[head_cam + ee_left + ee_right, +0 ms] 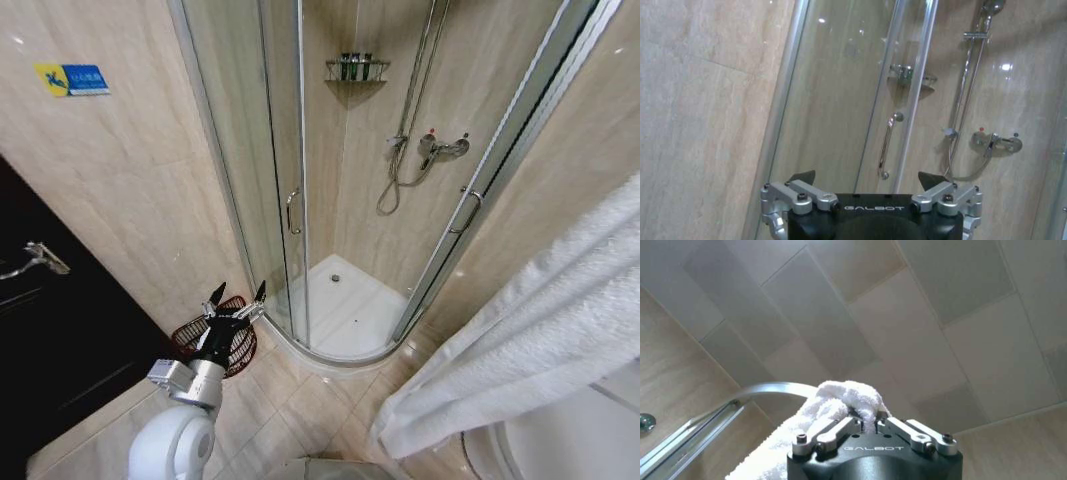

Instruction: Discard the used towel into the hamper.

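White towel (840, 395) is being pinched at a bunched fold by the right gripper (870, 424), fingers clamped narrow on it, held up high. Soft, limp, light terry; rest is draping loose (530, 320). Left gripper (236, 298) is being held wide, empty, above hamper (190, 338) on floor by shower door.

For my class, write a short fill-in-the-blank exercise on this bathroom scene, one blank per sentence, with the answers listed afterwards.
1. The right pincer is shut on a white ____.
2. The left pincer hangs above the hamper with its fingers ____.
3. The hamper stands on the floor beside the glass ____ cabin.
4. A small shelf sits in the cabin's far ____.

Answers: towel; open; shower; corner
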Controlling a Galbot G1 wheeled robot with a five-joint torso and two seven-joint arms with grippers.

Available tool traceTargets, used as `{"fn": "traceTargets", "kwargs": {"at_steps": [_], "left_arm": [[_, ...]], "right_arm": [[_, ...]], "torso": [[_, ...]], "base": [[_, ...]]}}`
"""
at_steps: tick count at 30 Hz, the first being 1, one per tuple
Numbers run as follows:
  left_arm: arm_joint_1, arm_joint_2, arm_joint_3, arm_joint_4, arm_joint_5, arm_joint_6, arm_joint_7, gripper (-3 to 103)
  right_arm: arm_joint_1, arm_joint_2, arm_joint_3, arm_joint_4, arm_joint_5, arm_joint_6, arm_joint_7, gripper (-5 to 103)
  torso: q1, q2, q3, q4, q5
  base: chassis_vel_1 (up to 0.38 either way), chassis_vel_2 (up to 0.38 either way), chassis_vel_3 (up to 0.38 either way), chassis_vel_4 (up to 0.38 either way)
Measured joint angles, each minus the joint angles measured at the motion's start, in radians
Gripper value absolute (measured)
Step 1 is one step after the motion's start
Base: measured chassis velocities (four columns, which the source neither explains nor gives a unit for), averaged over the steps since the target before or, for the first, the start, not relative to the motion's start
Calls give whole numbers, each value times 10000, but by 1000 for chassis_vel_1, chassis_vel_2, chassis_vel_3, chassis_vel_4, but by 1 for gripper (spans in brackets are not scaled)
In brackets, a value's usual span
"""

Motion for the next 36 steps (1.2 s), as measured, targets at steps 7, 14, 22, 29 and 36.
{"fn": "traceTargets", "kwargs": {"at_steps": [7, 14, 22, 29, 36], "left_arm": [[0, 0, 0, 0, 0, 0, 0, 100], [0, 0, 0, 0, 0, 0, 0, 100], [1, 2, -1, 0, 0, 0, 0, 100], [1, 2, -1, 0, 0, 0, 0, 100], [0, 1, 0, 0, 0, 0, 0, 100]], "right_arm": [[32, 71, -71, 19, -112, -59, -34, 8], [-9, 97, -36, 20, -113, -81, -32, 8], [-14, 136, -19, 36, -119, -127, -32, 8], [-26, 143, -2, 50, -128, -139, -41, 8], [2, 140, 17, 51, -108, -137, -47, 8]], "torso": [[124, 238, 113, 0, 1], [131, 245, 111, 0, 1], [107, 192, 83, 2, -2], [87, 158, 63, -1, 2], [80, 132, 52, 0, 2]], "base": [[0, 0, 0, 0], [5, 3, -7, -8], [106, 86, -100, -105], [149, 138, -155, -139], [181, 197, -172, -201]]}}
